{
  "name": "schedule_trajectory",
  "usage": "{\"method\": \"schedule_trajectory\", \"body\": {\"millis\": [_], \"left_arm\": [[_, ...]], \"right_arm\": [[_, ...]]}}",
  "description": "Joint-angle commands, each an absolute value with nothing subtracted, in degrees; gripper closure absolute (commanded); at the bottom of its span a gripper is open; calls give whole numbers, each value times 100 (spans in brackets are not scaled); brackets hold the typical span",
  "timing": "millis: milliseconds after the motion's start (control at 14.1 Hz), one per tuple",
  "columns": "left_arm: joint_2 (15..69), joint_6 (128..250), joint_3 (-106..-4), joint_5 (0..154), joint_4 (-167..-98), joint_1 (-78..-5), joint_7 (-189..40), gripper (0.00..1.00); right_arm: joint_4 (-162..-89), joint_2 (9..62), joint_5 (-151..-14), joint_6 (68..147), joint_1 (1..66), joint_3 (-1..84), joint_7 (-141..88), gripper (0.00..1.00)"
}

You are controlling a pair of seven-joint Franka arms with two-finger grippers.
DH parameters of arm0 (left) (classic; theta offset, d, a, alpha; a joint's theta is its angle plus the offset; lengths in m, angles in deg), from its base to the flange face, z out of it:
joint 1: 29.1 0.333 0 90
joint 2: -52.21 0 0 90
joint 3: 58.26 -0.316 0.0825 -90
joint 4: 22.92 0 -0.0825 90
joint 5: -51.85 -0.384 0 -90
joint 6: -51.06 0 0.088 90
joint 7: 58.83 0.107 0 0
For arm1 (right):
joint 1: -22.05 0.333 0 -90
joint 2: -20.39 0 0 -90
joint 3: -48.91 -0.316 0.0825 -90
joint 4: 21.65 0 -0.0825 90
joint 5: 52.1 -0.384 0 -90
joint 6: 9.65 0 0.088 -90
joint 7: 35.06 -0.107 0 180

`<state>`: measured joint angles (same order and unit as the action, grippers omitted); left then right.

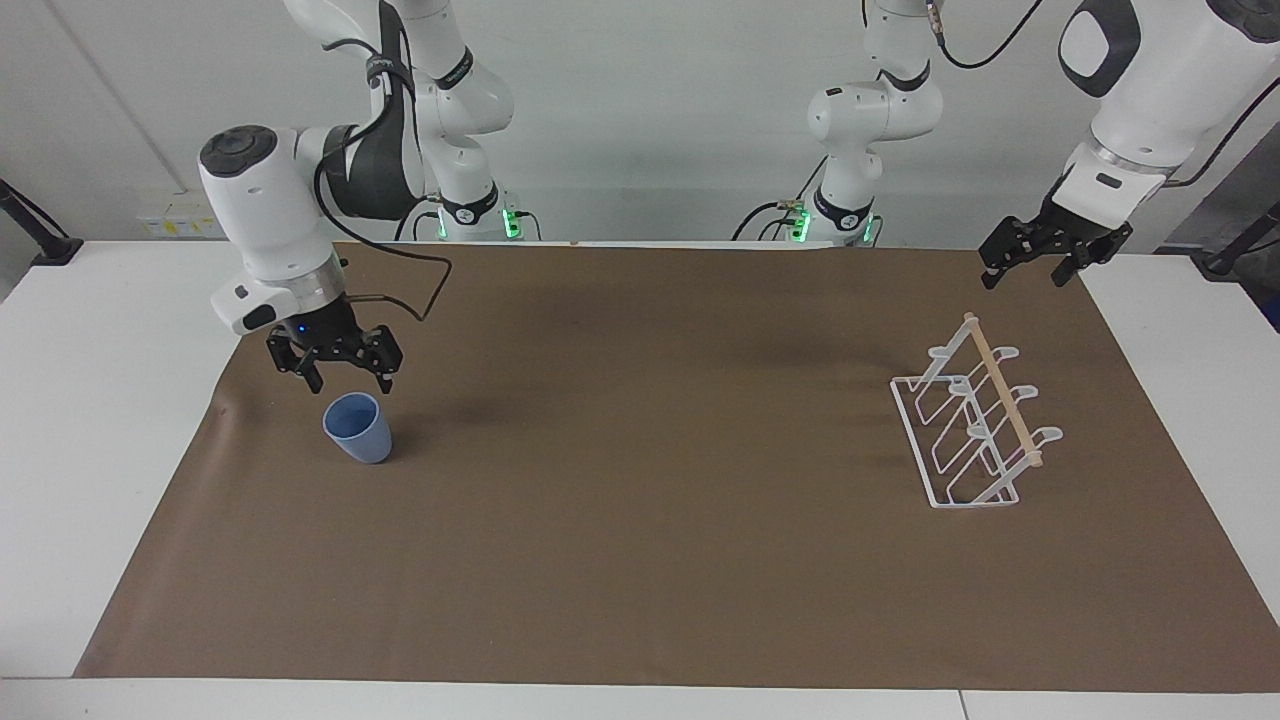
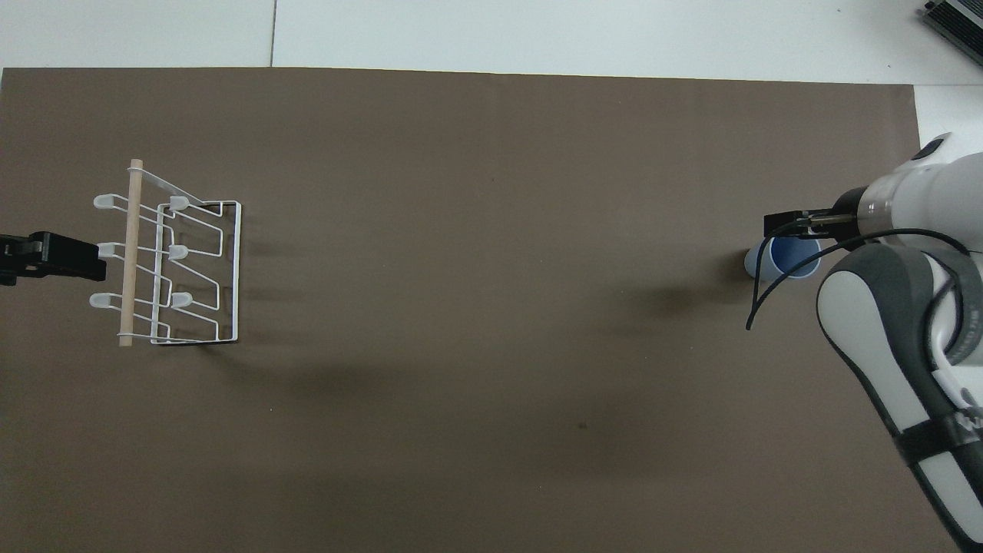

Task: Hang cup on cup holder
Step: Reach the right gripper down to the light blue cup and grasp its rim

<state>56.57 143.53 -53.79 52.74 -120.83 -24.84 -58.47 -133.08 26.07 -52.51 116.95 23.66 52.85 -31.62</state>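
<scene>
I see the cup [image 1: 357,427], a small light-blue tumbler with no handle, standing upright and mouth-up on the brown paper toward the right arm's end of the table. I see the cup holder [image 1: 975,420], white wire with slanted prongs and a wooden rod on top, standing empty toward the left arm's end.

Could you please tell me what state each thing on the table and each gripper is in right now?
Blue cup: upright on the brown mat, mouth up, not held.
Cup holder: standing at the left arm's end of the table, no cup on its prongs.
Right gripper: open, just above the cup, not touching it.
Left gripper: open, holding nothing; its arm waits near the cup holder.
</scene>
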Motion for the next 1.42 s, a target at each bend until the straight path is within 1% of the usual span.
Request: {"method": "schedule_trajectory", "body": {"millis": [0, 142, 496, 1062, 1133, 1274, 1345], "left_arm": [[5749, 14388, -5351, 5229, -12197, -2426, -5847, 0], [5749, 14388, -5351, 5229, -12197, -2426, -5847, 0], [5749, 14388, -5351, 5229, -12197, -2426, -5847, 0], [5749, 14388, -5351, 5229, -12197, -2426, -5847, 0], [5749, 14388, -5351, 5229, -12197, -2426, -5847, 0], [5749, 14388, -5351, 5229, -12197, -2426, -5847, 0], [5749, 14388, -5351, 5229, -12197, -2426, -5847, 0]], "right_arm": [[-13510, 2768, -5236, 12076, 2346, 5260, -2742, 0], [-13756, 2751, -5236, 12209, 2512, 5269, -2724, 0], [-14249, 2663, -5236, 12333, 2522, 5269, -2619, 0], [-14698, 2461, -5236, 12333, 2250, 5278, -2328, 0], [-14698, 2469, -5236, 12333, 2188, 5278, -2337, 6], [-14672, 2478, -5236, 12341, 2161, 5278, -2372, 34], [-14654, 2496, -5236, 12411, 2161, 5278, -2390, 39]]}}
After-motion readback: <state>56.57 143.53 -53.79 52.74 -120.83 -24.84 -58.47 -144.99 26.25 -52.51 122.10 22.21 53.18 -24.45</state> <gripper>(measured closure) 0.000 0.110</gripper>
